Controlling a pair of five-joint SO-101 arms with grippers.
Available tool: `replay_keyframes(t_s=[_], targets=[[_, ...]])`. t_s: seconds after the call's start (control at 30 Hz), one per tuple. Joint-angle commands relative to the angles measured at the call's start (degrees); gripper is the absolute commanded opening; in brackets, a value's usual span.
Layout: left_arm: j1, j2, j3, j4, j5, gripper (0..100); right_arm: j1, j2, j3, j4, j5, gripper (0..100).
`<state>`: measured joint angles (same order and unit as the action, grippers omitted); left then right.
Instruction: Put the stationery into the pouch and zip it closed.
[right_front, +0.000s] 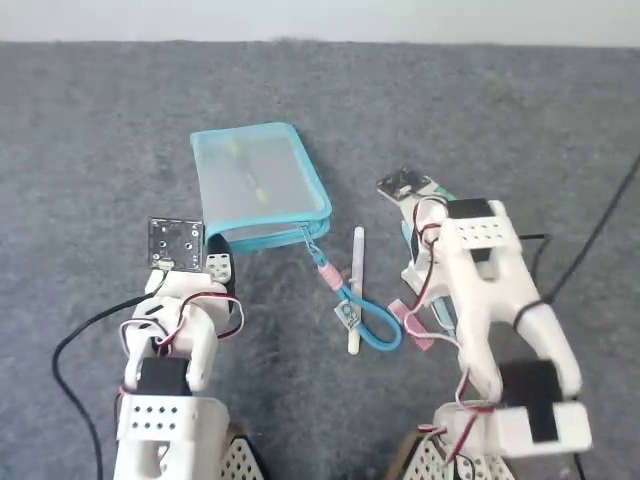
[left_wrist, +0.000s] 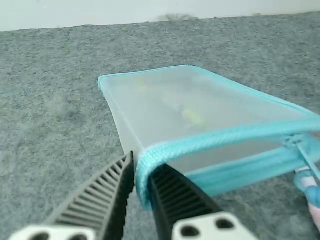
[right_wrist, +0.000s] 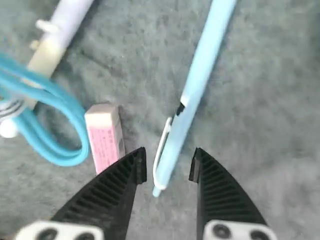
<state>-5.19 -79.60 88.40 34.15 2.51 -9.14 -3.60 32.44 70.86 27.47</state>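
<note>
Between the left fingers, closed to a narrow gap, sits the pouch by its rim; the right fingers, parted and empty, straddle the blue pen. Packing and zipping remain.

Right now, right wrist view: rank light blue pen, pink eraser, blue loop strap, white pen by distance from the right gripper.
1. light blue pen, inside the open right gripper
2. pink eraser, beside one finger
3. blue loop strap, past the eraser
4. white pen, beyond the strap
</note>
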Motion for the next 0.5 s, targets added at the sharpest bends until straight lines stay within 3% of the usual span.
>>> replay_keyframes(t_s=[0.0,0.17,0.27,0.37,0.47], targets=[[0.4,-0.8,-1.3,-0.7,0.7,1,0.7,2.2,-1.3,-1.7,0.4,15.4],[0.4,-0.8,-1.4,-0.7,0.7,1,0.7,9.0,-1.2,-3.7,0.4,15.1],[0.4,-0.8,-1.4,-0.7,0.7,1,2.0,12.2,-1.7,-3.7,0.3,9.4],[0.4,-0.8,-1.4,-0.7,0.7,1,5.8,12.7,-2.8,-3.6,0.1,0.1],[0.4,-0.8,-1.4,-0.7,0.7,1,9.8,12.6,-4.6,-3.1,0.1,0.7]])
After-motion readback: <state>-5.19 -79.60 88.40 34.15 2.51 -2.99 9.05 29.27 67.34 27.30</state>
